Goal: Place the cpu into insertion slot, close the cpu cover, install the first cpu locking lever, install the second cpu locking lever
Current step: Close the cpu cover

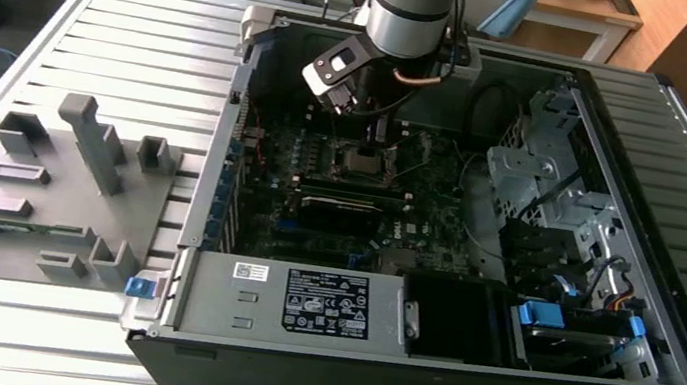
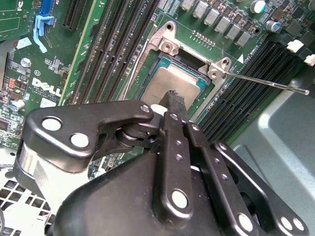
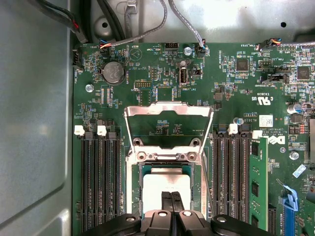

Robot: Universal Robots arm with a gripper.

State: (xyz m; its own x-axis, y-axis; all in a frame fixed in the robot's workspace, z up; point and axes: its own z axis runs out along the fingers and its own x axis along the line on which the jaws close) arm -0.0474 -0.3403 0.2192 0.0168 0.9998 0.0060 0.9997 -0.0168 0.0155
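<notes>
Inside an open computer case (image 1: 196, 232) on a slatted table (image 1: 112, 19), a robot arm holds its pincer (image 3: 173, 194) over the motherboard (image 3: 162, 69). In both wrist views the two black fingers (image 3: 167, 201) are pressed together with nothing between them. Their tips sit at the dull grey top of the cpu (image 3: 165, 179) and appear to touch it, though contact cannot be confirmed. The cpu lies flat inside the insertion slot (image 3: 132, 182), square to its silvery rim, so the placing step looks done. The cpu cover (image 3: 167, 108) is swung back on its hinge, away from the socket, leaving the chip exposed; it is not yet closed. A thin wire locking lever (image 2: 266, 82) juts out beside the socket, unlatched, which frees the cover to stand open. The joined fingers suit a pressing or checking touch rather than a grasp.
</notes>
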